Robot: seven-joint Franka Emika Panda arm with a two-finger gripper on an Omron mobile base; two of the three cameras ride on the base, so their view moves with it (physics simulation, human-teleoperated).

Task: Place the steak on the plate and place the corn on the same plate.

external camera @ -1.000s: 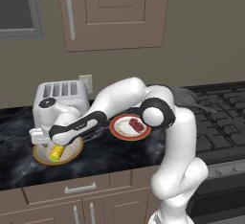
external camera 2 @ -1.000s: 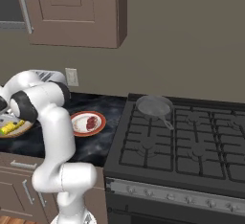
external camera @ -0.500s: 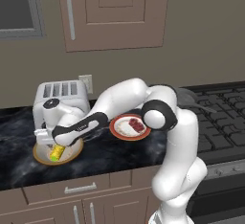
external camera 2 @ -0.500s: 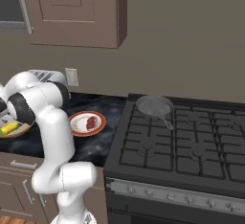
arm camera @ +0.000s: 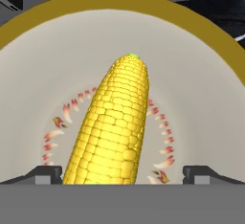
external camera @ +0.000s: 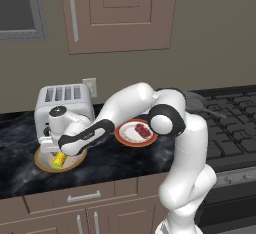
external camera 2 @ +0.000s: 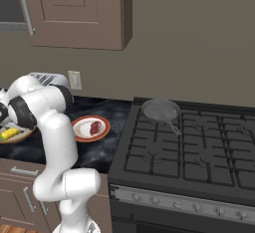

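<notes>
**Open hand poised over corn in tan-rimmed bowl; steak on plate**

Hand (arm camera: 122, 175) lowered over the corn (arm camera: 112, 132), fingers spread wide to either side of the cob and gripping nothing. Corn lying in the tan-rimmed bowl (arm camera: 43, 31), on the cream centre ringed with small red marks, green tip pointing away from the hand. Not clear whether the fingertips (arm camera: 45, 174) touch the bowl.

From the left base view: arm stretched low and to the left across the dark marbled counter (external camera: 115, 160), hand (external camera: 55, 148) right above the corn (external camera: 59, 160) in the bowl (external camera: 45, 164). Bowl sitting near the counter's front edge, just in front of the silver toaster (external camera: 62, 100). White wall socket (external camera: 90, 86) behind the toaster.

Plate (external camera: 125, 137) with the orange-red rim resting on the counter to the right of the bowl, apart from it, partly hidden behind the arm. Steak (external camera: 142, 130) lying on the plate, toward its right side.

From the right base view: plate (external camera 2: 79, 132) between the bowl and the stove, steak (external camera 2: 93, 128) flat on it. Corn (external camera 2: 10, 134) glimpsed at the far left edge, in the bowl (external camera 2: 20, 137), just past the arm. Black stove (external camera 2: 189, 147) to the right of the counter, dark frying pan (external camera 2: 160, 110) on its rear left burner. Brown cabinets (external camera: 120, 13) on the wall above.
</notes>
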